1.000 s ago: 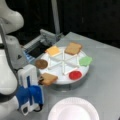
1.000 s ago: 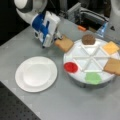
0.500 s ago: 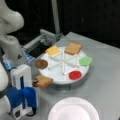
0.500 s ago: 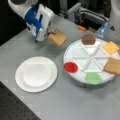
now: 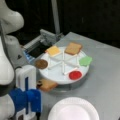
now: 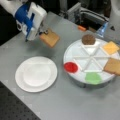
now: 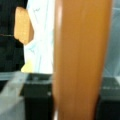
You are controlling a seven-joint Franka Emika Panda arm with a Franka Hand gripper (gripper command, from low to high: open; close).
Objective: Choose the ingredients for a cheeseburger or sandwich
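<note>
**Between tray and plate: toast in transit**

Above the table, off the tray, the gripper (image 6: 42, 33) is clamped on a tan toast square (image 6: 50, 38), carried in the air w/ one corner dipping. In a front view the same toast (image 5: 47, 84) hangs just beside the tray's near rim. Wrist view is filled by the toast's edge (image 7: 80, 60), dark fingers (image 7: 37, 97) either side.

Progress, as judged: early. White plate (image 6: 36, 73) has nothing on it yet, so no stack begun. On the round divided tray (image 6: 75, 47) sit the patty (image 6: 88, 39), cheese square (image 6: 110, 47) and 2nd toast (image 6: 113, 66), plus green lettuce (image 6: 93, 78) and red disc (image 6: 71, 67).

Room: bare grey table between gripper and plate. Tray rim is close on the front view's right; the dark table edge lies beyond the plate.
</note>
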